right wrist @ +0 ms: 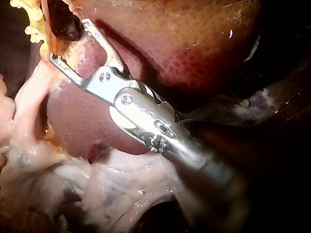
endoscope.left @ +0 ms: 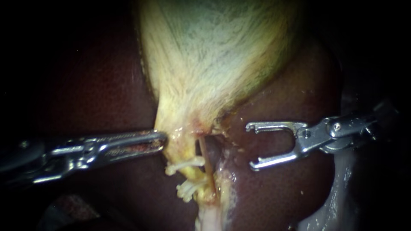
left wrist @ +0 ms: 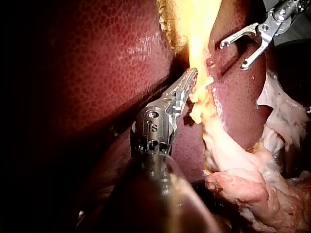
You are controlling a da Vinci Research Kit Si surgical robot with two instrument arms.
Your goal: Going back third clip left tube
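On left tube [endoscope.left: 193,173], below gallbladder [endoscope.left: 214,55]: 3 white clips [endoscope.left: 186,164] set crosswise. Probably soft, slick and easily torn, so best left untouched. Gripping gallbladder's narrow end with left instrument [endoscope.left: 164,140], jaws closed on it. Holding right instrument [endoscope.left: 250,146] over liver [endoscope.left: 291,102], jaws wide, empty. No containers.

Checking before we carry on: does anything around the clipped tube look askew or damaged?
Nothing stands out. Three white clips cross the tube below the gallbladder; the right instrument's open jaws hold nothing, apart from them.
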